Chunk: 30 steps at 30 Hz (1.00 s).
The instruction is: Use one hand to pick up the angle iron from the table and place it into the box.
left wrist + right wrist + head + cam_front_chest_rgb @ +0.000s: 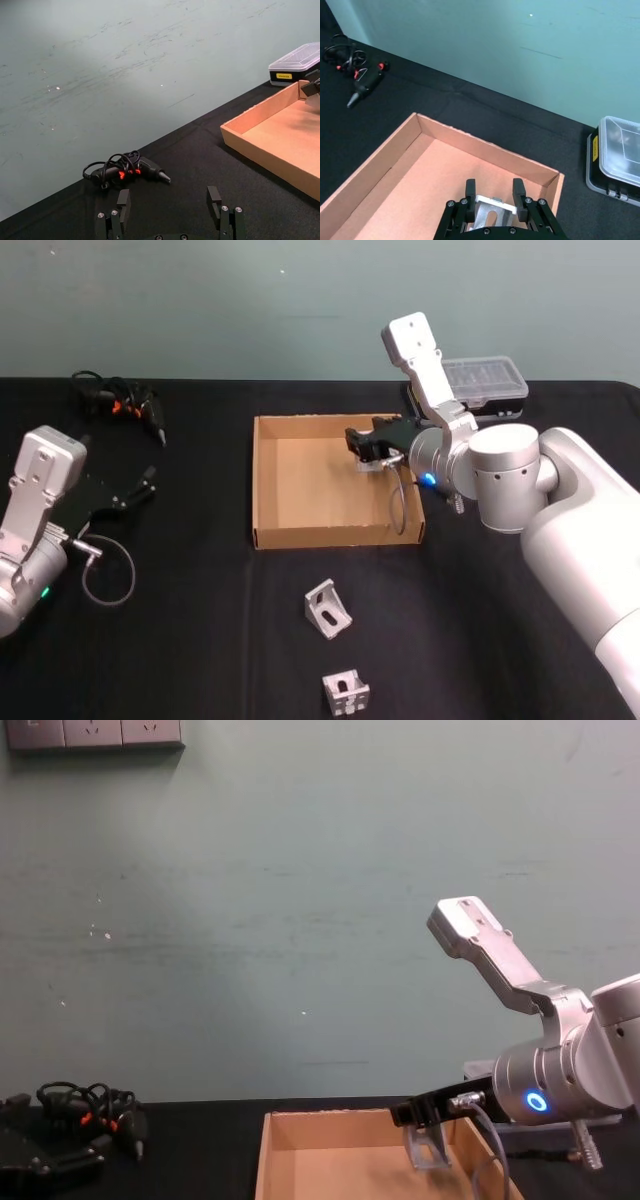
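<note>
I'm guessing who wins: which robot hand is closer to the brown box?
Right. The right gripper hangs over the box's inside, shut on an angle iron. The left gripper is out past the box's left wall, over the table, open.

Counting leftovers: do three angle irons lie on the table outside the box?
No, just two lie there: the farther angle iron and the nearer angle iron.

Three angle irons counted: first angle iron (490,216) over the box (340,536), second angle iron (328,609) and third angle iron (346,692) in front of it. One box, one clear-lidded case (485,380) behind it, one corded tool (125,405) left of it. Two grippers: left gripper (169,199), right gripper (494,192).
</note>
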Each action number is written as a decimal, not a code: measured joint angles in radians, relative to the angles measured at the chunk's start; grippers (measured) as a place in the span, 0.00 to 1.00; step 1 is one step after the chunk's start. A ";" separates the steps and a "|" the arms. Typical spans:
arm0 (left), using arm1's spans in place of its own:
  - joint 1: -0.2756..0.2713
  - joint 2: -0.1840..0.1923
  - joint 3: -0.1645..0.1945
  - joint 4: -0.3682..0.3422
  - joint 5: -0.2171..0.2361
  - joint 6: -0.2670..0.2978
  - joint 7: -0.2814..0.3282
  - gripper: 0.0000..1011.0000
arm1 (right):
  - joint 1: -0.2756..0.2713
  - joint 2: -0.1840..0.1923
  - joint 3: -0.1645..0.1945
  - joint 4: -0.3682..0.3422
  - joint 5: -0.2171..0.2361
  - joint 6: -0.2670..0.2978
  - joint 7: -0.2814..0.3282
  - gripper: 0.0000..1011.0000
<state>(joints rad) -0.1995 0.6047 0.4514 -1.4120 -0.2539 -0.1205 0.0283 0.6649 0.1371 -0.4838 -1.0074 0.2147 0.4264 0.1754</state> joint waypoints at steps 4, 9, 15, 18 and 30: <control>0.000 0.000 0.000 0.000 0.000 0.000 0.000 0.99 | 0.010 -0.011 0.008 0.032 -0.011 -0.013 0.000 0.44; 0.000 0.000 0.000 0.000 0.000 0.000 0.000 0.99 | 0.013 -0.014 0.009 0.039 -0.015 -0.015 -0.001 0.44; 0.000 0.000 0.000 0.000 0.000 0.000 0.000 0.99 | 0.012 -0.013 0.008 0.036 -0.014 -0.015 -0.002 0.45; 0.000 0.000 0.000 0.000 0.000 0.000 0.000 0.99 | 0.012 -0.012 0.008 0.034 -0.013 -0.014 -0.002 0.54; 0.000 0.000 0.000 0.000 0.000 0.000 0.000 0.99 | 0.010 -0.012 0.008 0.031 -0.012 -0.012 -0.003 0.89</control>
<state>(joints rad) -0.1995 0.6047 0.4514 -1.4120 -0.2539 -0.1205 0.0283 0.6749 0.1255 -0.4761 -0.9761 0.2030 0.4141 0.1724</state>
